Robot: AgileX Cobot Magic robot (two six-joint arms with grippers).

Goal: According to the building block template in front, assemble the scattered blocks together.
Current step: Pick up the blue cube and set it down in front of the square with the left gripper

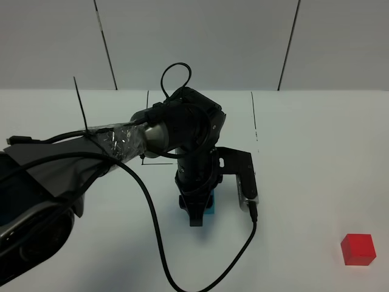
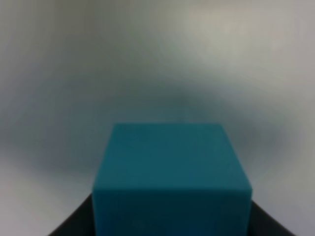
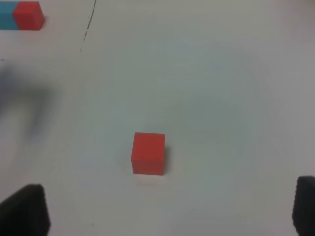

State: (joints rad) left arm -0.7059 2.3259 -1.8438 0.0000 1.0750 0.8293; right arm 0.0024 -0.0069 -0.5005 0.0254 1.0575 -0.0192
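Observation:
The cyan cube is held above the white table near the middle, mostly covered by my left gripper, which stands over it from above. In the left wrist view the cyan cube fills the space between the dark fingers, which press against its sides. The red cube lies alone at the front right; it also shows in the right wrist view. My right gripper is open and empty, well short of the red cube. The template, a cyan-red bar, shows only in the right wrist view.
The left arm reaches across the table from the left, and its black cable loops over the front. Thin black tape lines mark the table behind the arm. A white wall stands at the back.

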